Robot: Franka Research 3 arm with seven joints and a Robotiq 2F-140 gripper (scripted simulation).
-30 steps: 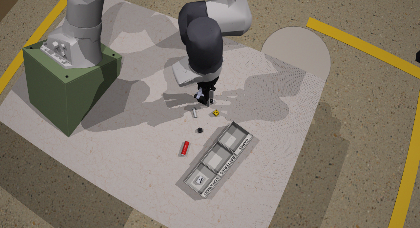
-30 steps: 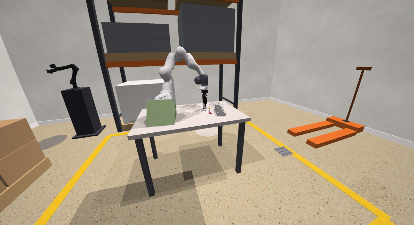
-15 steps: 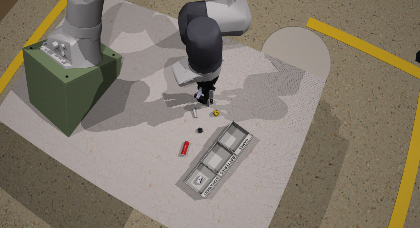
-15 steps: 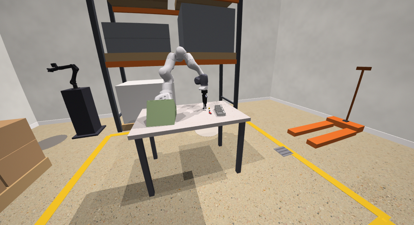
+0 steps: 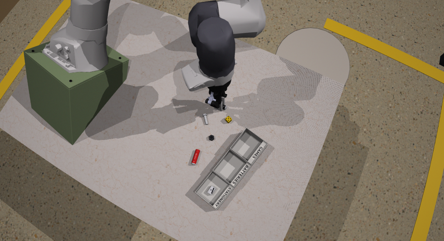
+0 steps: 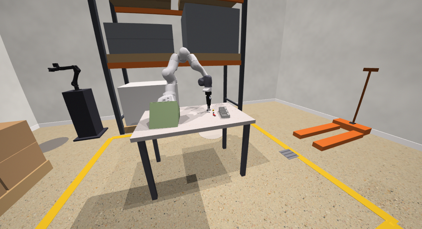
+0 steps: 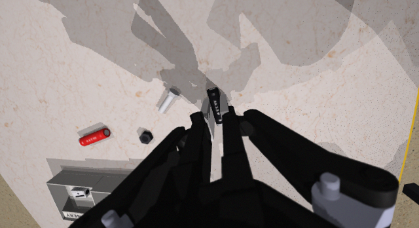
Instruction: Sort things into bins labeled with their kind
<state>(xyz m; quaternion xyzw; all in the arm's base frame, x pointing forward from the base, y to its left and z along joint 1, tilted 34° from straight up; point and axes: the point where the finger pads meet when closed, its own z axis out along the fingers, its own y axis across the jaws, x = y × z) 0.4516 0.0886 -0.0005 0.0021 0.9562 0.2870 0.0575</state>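
While my arm reaches out from its green pedestal [image 5: 71, 115], the biggest thing in the room is the tall shelf rack [image 6: 100, 65] behind me, loaded with dark and brown boxes. Off to one side an orange pallet jack [image 6: 333, 133] lies on the speckled floor, stacked cardboard boxes [image 6: 17, 151] stand at the other side, and yellow floor tape [image 6: 324, 174] runs around my station. The table [image 6: 188, 130] has a pale, marbled top on dark legs and carries everything I work with.

Three grey bins stand joined in a row on it. The GAMES bin [image 5: 238, 137] and the BATTERIES bin [image 5: 221, 159] show only their bare floors. The STATIONERY bin [image 5: 203, 183] holds one small white-and-dark item [image 5: 211, 190]; I cannot tell what it is.

Loose on the table top, the red battery [image 5: 195, 156] lies near the bins on their open side. The silver bolt [image 5: 205, 119] lies close beside my fingers, the black nut [image 5: 211, 137] lies between the bolt and the bins, and the yellow die [image 5: 228, 119] sits near the GAMES bin.

My gripper [image 7: 217, 106] hangs low over the table with its fingers nearly together, pinching the near end of the black battery [image 7: 215, 105], which points away from me; I cannot tell whether it is off the surface
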